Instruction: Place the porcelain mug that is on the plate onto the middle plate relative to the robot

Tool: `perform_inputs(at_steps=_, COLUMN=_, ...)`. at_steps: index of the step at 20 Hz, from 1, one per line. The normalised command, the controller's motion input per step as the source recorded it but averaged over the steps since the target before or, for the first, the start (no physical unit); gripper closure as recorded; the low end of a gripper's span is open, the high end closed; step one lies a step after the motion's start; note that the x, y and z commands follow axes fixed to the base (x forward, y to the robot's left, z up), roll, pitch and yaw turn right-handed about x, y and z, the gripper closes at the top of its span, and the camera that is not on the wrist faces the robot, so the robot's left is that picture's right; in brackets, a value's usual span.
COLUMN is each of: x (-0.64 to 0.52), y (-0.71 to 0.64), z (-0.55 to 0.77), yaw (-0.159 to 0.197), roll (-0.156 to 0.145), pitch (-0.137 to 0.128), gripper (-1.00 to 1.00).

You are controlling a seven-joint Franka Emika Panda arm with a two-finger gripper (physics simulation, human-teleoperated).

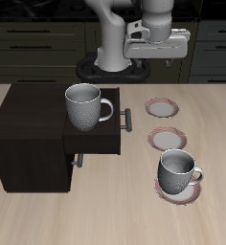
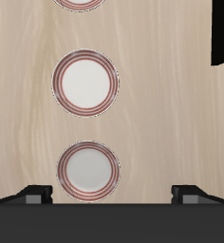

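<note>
Porcelain mug [image 1: 176, 172] on front plate [image 1: 181, 194] | glossy, rigid, breakable, probably slippery; grip rim wall | gripper [image 1: 155, 50] raised, fingers apart, empty | middle plate [image 1: 167, 139] bare

A pale wood-grain surface [image 1: 48, 215] fills the scene under soft, even light. On it stands a dark brown wooden cabinet [image 1: 29, 134] with one drawer [image 1: 101, 139] pulled open. Behind the surface runs a row of dark cupboards [image 1: 38, 43] with slim horizontal handles.
</note>
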Motion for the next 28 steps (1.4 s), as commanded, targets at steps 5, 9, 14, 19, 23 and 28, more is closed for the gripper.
perform_inputs(at_steps=5, x=0.06, y=0.37, z=-0.01, yaw=-0.006, roll=0.031, pitch=0.002, gripper=-1.0)
perform_inputs(at_steps=9, x=0.01, y=0.35, z=0.02, yaw=0.011, roll=0.047, pitch=-0.015, gripper=-1.0)
perform_inputs(at_steps=14, x=0.16, y=0.13, z=-0.02, yaw=0.002, roll=-0.01, pitch=0.01, gripper=-1.0)
perform_inputs(at_steps=19, x=0.39, y=-0.03, z=0.07, yaw=0.03, roll=-0.037, pitch=-0.016, gripper=-1.0)
perform_inputs(at_steps=23, x=0.61, y=-0.08, z=0.13, yaw=0.048, roll=-0.048, pitch=-0.055, gripper=-1.0)
perform_inputs(at_steps=28, x=0.5, y=-0.06, z=0.17, yaw=-0.015, roll=0.007, pitch=-0.007, gripper=-1.0)
